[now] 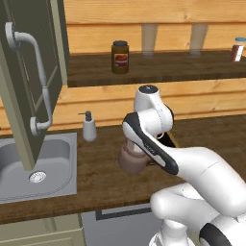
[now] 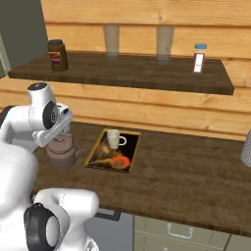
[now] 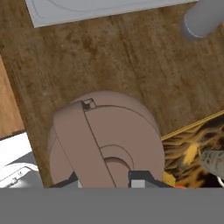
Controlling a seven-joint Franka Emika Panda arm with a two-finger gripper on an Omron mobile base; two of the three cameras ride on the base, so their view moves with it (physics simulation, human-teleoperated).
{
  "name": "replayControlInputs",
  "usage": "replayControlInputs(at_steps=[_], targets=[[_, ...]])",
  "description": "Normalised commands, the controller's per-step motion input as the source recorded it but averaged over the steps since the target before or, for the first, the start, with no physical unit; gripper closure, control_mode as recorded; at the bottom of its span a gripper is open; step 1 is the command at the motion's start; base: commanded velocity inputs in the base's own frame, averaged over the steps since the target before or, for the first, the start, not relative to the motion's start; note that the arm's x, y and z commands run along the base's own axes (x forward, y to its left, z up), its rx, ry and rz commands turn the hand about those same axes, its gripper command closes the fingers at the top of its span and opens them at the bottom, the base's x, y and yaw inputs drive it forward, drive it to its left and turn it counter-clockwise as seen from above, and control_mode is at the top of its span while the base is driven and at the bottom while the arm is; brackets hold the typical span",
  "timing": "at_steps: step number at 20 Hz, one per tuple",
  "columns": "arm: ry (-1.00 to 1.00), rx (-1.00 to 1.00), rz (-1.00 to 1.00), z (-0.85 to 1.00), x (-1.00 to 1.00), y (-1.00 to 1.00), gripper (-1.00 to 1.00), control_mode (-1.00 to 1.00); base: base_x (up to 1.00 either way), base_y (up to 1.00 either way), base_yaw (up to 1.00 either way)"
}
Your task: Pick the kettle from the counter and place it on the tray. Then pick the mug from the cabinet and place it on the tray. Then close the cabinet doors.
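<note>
Hand view: the gripper [image 3: 107, 179] sits directly over the brown kettle [image 3: 105, 140], its finger tips [image 3: 142, 178] on either side of the arched handle; jaws narrowed about that handle, though firm contact cannot be confirmed. Kettle stands upright on the counter [image 3: 113, 57], just beside the tray [image 3: 199, 153], not on it.

Right base view: the kettle [image 2: 61, 152] is directly below the hand, with the tray [image 2: 98, 147] immediately to its right. The mug [image 2: 114, 139] stands upright on the tray, beyond the gripper to the right.

Left base view: one cabinet door [image 1: 29, 81] hangs open, up and to the left of the gripper, above the sink [image 1: 38, 166]. A soap dispenser [image 1: 89, 127] stands left of the hand, near the wall.
</note>
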Motion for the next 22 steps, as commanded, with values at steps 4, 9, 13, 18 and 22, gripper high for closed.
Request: replayControlInputs(at_steps=[4, 9, 13, 18, 22], targets=[[-0.02, 0.00, 0.00, 0.20, -0.35, -0.46, 1.00, -1.00, 0.00, 0.00, 0.00], [0.00, 0.00, 0.00, 0.02, -0.08, -0.61, 1.00, -1.00, 0.00, 0.00, 0.00], [0.00, 0.00, 0.00, 0.00, 0.00, -0.59, 1.00, -1.00, 0.00, 0.00, 0.00], [0.00, 0.00, 0.00, 0.00, 0.08, -0.50, 1.00, -1.00, 0.00, 0.00, 0.00], [0.00, -0.01, 0.00, -0.02, 0.24, -0.40, 1.00, -1.00, 0.00, 0.00, 0.00]])
